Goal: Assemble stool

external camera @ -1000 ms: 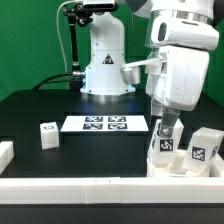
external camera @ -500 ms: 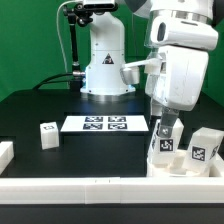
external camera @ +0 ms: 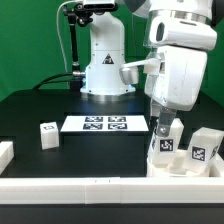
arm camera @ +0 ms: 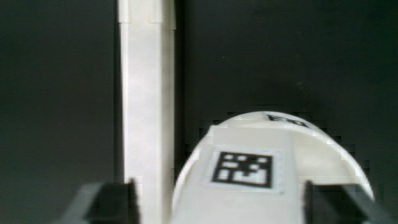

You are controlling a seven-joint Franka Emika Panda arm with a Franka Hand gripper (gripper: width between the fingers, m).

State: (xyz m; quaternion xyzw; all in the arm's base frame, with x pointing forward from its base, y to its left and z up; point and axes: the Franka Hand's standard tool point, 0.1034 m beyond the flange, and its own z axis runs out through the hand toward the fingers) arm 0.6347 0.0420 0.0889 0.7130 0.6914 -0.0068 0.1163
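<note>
White tagged seat [external camera: 163, 149] sits just below the gripper [external camera: 164, 129], whose jaws stand wide apart, clasping nothing

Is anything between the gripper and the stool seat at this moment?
A white tagged leg is. The gripper sits right over the seat, a finger on each side of the leg. The nearest leg stands in the seat, between the fingers.

White, rounded arm [external camera: 178, 60] — dark grey fingers [arm camera: 116, 203].
</note>
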